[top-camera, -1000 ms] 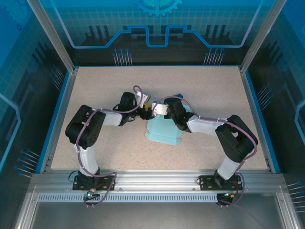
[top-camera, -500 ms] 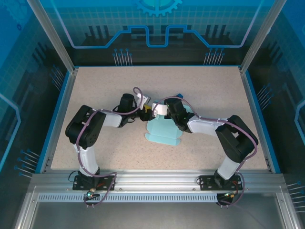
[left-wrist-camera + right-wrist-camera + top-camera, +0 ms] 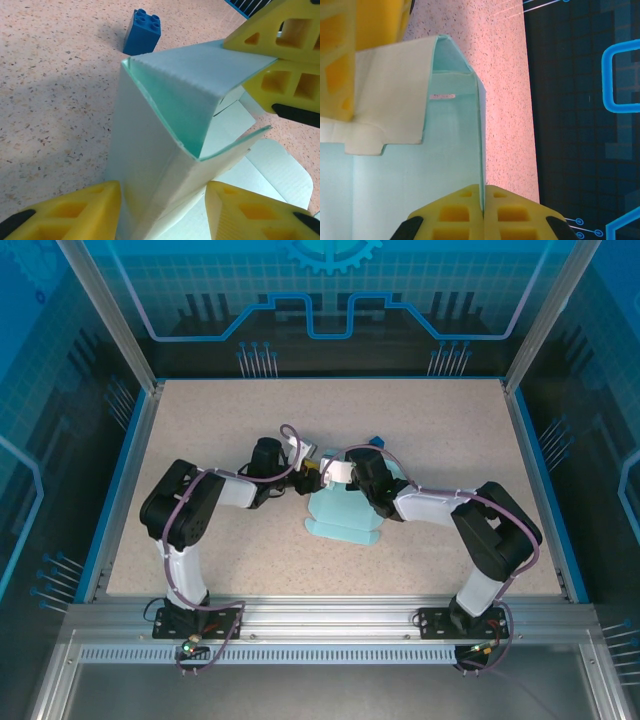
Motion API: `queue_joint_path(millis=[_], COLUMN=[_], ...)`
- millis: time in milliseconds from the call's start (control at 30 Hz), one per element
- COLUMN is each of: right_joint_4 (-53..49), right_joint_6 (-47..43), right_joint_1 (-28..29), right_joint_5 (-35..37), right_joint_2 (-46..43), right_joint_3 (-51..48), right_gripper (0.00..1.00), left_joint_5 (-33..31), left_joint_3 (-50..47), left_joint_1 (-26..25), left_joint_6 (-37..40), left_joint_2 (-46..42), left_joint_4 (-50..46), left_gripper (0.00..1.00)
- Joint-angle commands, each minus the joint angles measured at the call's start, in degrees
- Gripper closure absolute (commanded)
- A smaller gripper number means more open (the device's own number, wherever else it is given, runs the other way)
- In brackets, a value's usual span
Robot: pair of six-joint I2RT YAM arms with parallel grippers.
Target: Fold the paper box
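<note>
Paper box [image 3: 343, 515] sits mid-frame, partly raised; right gripper [image 3: 482, 205] pinches its thin upright edge, left gripper [image 3: 162, 212] is closing on the folded wall at the frame's bottom.

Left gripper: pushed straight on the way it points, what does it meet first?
The paper box: its raised fold stands between the fingers of the left gripper. Past it lies a blue brick, probably farther off.
</note>
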Motion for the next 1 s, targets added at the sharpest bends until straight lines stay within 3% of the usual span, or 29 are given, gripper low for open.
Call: queue_joint_path(millis=[0,467,967], right_joint_4=[-2.44,-4.09,-4.55], right_joint_6=[1.3,3.04,5.84], right_joint_1=[0.35,-0.37,0.57], right_joint_5=[-3.18,-4.65,-4.9], right_joint_2=[-1.78,-2.22,-4.22], right_joint_3=[-0.07,0.62,2.27], right_gripper=[1.0,1.0,1.0], left_joint_5=[0.81,2.32,0.96], left_joint_3=[-1.65,-2.11,-1.38], left_joint_1=[-0.14,-0.14,-0.59], left_joint_6=[0.24,-0.72,-1.07], left_joint_2=[1.45,0.46,-0.79], left_joint_4=[4.65,5.36,3.48], left_gripper=[0.54,0.67,0.69])
